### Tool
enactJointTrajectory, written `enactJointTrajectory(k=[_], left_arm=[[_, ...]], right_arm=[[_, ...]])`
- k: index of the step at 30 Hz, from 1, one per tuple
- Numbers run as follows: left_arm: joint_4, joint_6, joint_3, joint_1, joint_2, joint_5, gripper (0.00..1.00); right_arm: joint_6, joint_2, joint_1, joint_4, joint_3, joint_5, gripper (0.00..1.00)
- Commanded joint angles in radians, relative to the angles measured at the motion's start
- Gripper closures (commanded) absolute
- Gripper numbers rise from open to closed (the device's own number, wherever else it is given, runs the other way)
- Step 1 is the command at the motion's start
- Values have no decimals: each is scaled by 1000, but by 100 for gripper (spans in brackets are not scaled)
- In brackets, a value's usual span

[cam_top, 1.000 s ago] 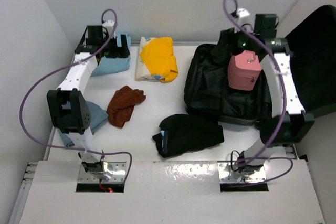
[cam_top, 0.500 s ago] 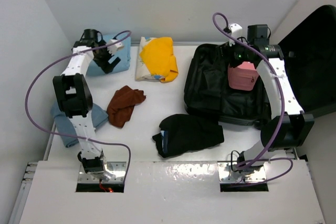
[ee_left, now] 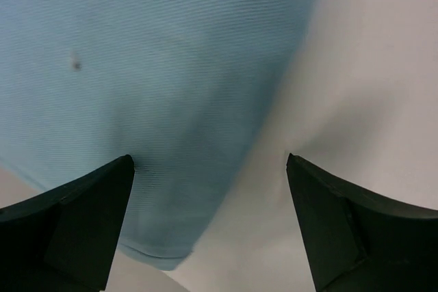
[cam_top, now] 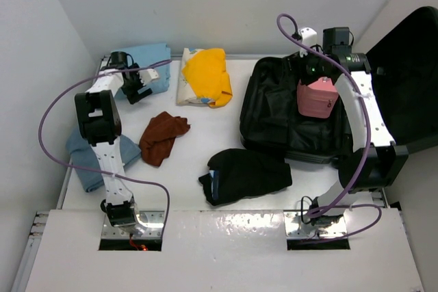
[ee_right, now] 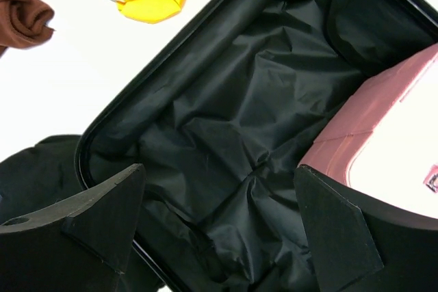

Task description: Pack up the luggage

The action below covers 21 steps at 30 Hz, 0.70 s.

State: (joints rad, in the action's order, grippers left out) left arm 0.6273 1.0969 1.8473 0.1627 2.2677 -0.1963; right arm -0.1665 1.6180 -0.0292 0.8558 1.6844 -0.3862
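Luggage [cam_top: 280,114] lies open on the right half of the white table [cam_top: 226,131], its dark crumpled lining facing up and its lid [cam_top: 404,66] raised along the right side.

Nearest the arm bases, a folded black garment [cam_top: 246,174] rests on the table just in front of the luggage's near left corner. On the near left, a light blue cloth [cam_top: 83,169] lies partly under the left arm. A little farther in, a crumpled brown cloth [cam_top: 163,136] sits between that cloth and the black garment, right against the blue cloth but apart from the garment.

Inside the luggage, toward its far right part, a small pink case [cam_top: 315,99] rests on the lining. The right end effector [ee_right: 215,196] hangs over the luggage interior just beside that case. Its fingers are spread wide, with only black lining showing between them and nothing gripped. In the right wrist view the pink case lies by the right-hand finger; whether they touch cannot be told.

At the far edge, a yellow garment [cam_top: 207,74] lies folded on a pale patterned item, left of the luggage. In the far left corner is a second light blue cloth [ee_left: 171,66]. The left end effector [cam_top: 135,87] is low over its edge, fingers wide apart and empty, one over the cloth and the other over bare table.
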Motion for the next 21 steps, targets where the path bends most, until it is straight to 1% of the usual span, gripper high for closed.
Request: enactJointTrajectory(k=[1,3,5,8,10,12,13,15,16,17,18,19,20,21], left_arm=[[-188,64,-40,-6,7,49,2],[-265,83,-49,-15,16,60,3],[-265,132,-49,-15,30,69,5],[-265,191,-49,-15,42,43,13],[-245,204,-59,-15,42,21,23],[-210,215,-28,-15,53,2,36],[-169,215,-17,-15,53,1,51],[-134,178,-8,-28,44,-37,72],[-121,160,-8,-40,14,-55,90],[-121,82,-17,-49,-6,-90,96],[-121,31,-17,-49,-25,-104,99],[-121,-23,-7,-64,-42,-115,100],[-121,-146,3,-75,-75,-115,100],[-121,-211,36,-95,-89,-115,100]], right_arm=[[-19,0,3,20,47,23,11],[-24,0,-1,25,49,33,11],[-22,-3,-5,25,47,44,11],[-25,-13,-11,23,40,52,11],[-27,-18,-12,22,34,53,12],[-31,-26,-9,23,21,55,16],[-31,-30,-12,23,14,55,16],[-30,-49,-9,15,-6,53,17],[-22,-49,-9,11,-11,53,18],[-13,-64,0,2,-18,55,18],[10,-67,-1,-3,-23,55,18],[19,-73,11,-8,-26,53,18],[30,-78,26,-17,-28,53,18],[48,-82,25,-18,-29,53,18]])
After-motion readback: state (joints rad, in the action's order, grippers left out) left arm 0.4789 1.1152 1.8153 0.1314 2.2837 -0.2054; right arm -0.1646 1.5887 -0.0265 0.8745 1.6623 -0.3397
